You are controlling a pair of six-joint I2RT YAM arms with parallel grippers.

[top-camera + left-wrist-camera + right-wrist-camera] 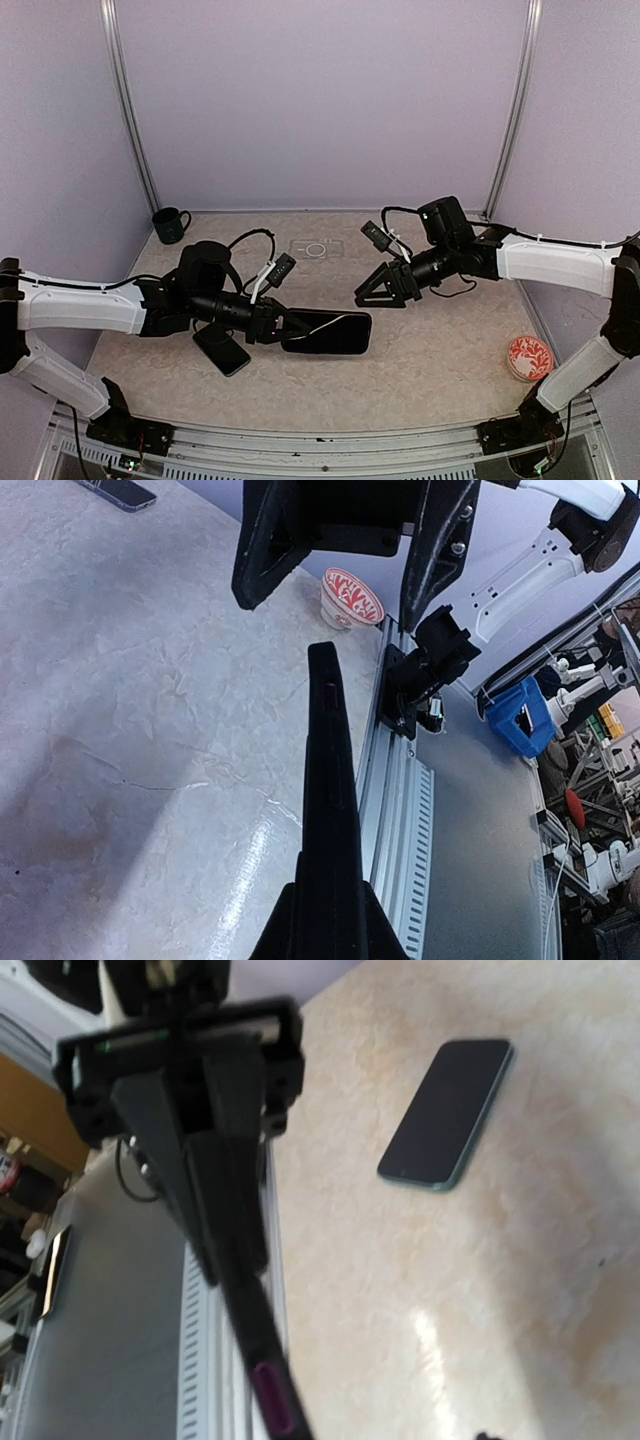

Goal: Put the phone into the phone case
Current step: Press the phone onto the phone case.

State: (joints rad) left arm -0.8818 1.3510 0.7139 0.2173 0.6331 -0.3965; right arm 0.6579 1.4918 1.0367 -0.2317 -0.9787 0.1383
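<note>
On the beige marbled tabletop [430,350], the dark-screened phone with a teal edge [222,350] lies flat and face up, outside the case, just beside and to the near left of the black rectangular phone case [325,332], its upper end hidden under the left arm in the overhead view. The case is clamped at its left end by the left gripper [285,328], whose fingers are closed on it; the left wrist view shows the case edge-on and raised off the tabletop. The right gripper [365,298] stands beyond the case's free right end, near it but apart, with its jaws spread wide and nothing between them. A small white bowl with a red pattern [529,357] sits well to the right of the case, close to the table's near right edge. A dark green mug [170,225] stands well behind and to the left of the case, in the far left corner against the pale wall.
</note>
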